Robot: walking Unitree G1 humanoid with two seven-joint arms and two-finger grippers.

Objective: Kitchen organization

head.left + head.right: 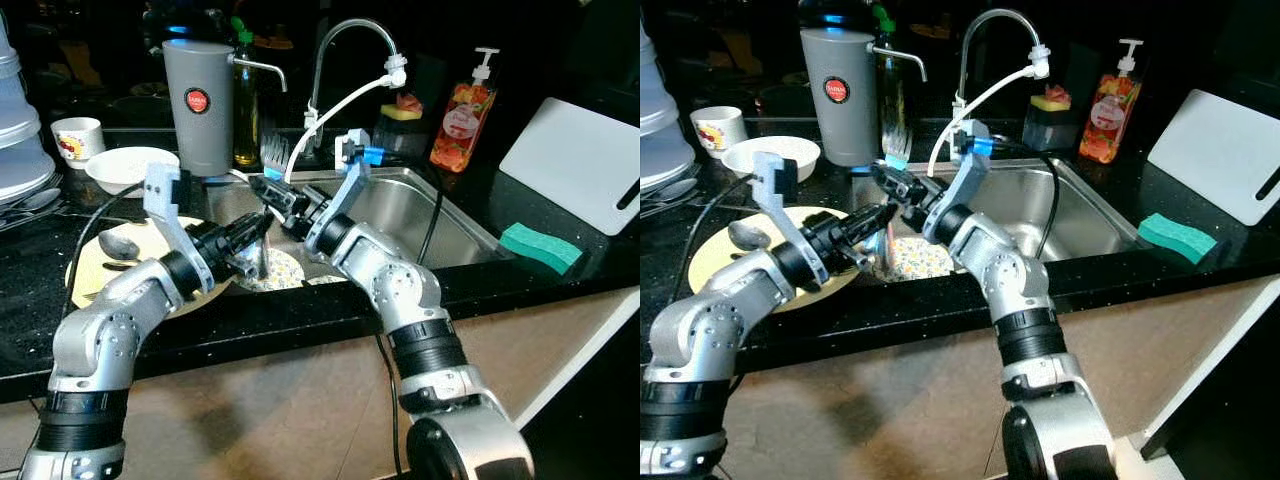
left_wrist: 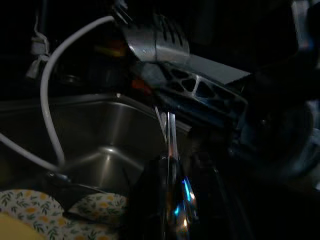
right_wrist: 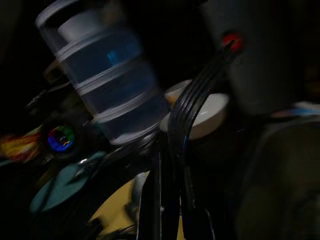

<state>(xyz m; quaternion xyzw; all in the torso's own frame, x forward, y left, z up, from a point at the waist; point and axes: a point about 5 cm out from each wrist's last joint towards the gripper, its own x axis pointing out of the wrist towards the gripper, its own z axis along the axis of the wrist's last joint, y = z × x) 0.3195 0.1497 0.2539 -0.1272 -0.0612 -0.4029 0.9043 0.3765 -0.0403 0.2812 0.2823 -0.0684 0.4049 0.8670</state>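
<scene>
**Head views.** Locate the fork above the left rim of the sink, with its tines upright to the right of the grey canister. The right gripper is clamped on the fork below the tines. The left gripper meets it from below, at the handle end. Treat this as a likely hand-to-hand transfer: the fork sits between both arms, clear of the floral dishes lying in the basin. On the counter at the robot's left, a spoon rests on a yellow plate, with a white bowl behind it. A green sponge and a white board lie to the right, well apart from the work.

**Left wrist view.** The fork handle runs down between this gripper's dark fingers. You cannot tell whether they grip it or merely bracket it. A latticed finger of the other gripper crosses just below the fork head.

**Right wrist view.** The tines rise from between closed fingers, confirming the hold.

**Markings.** The canister carries a round red label and the orange soap bottle a printed one. The text on both is too small to read.
</scene>
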